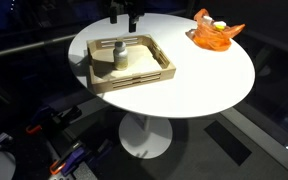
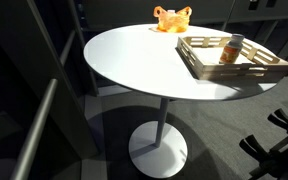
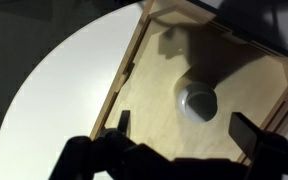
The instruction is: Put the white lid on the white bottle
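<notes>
The white bottle (image 1: 119,55) stands upright inside a wooden tray (image 1: 156,73) on the round white table. It also shows in an exterior view (image 2: 231,48) and from above in the wrist view (image 3: 199,101). My gripper (image 3: 186,128) hangs well above the tray, open and empty, with the bottle just ahead of the gap between its fingers. In an exterior view only the gripper's dark lower part (image 1: 124,12) shows at the top edge. I see no separate white lid in any view. From above I can see that the bottle's top carries a cap.
An orange crumpled object (image 1: 216,36) with a white thing in it lies at the table's far edge, also seen in an exterior view (image 2: 172,18). The tray's raised walls (image 3: 124,80) surround the bottle. The table edge (image 3: 44,70) curves close to the tray.
</notes>
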`<state>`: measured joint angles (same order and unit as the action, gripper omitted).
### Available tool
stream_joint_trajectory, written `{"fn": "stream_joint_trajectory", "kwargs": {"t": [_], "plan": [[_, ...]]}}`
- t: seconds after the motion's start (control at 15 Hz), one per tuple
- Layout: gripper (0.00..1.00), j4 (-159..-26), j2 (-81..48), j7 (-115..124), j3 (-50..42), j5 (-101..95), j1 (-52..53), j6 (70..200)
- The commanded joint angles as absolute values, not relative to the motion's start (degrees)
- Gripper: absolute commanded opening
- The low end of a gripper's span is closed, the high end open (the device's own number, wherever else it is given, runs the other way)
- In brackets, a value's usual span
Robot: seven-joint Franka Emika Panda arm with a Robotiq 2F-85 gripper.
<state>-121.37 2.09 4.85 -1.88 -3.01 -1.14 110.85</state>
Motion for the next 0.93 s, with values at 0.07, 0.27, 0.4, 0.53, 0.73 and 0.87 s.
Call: {"fn": "stream_joint_trajectory", "kwargs": {"t": [0.07, 0.27, 0.4, 0.53, 0.73, 0.87], "plan": [[1.00, -116.65, 2.51, 0.63, -2.32, -3.06, -1.86, 106.85], [1.00, -115.28, 2.44, -0.33, -2.30, -3.22, -1.81, 105.98], [1.00, -115.35, 2.44, -0.50, -2.15, -3.51, -1.67, 106.13], [1.00, -116.38, 2.15, 1.02, -2.12, -2.99, -1.65, 107.68], [1.00, -116.48, 1.93, 1.02, -2.12, -3.00, -1.65, 107.70], [1.00, -116.48, 1.91, 1.02, -2.12, -3.00, -1.65, 107.70]]}}
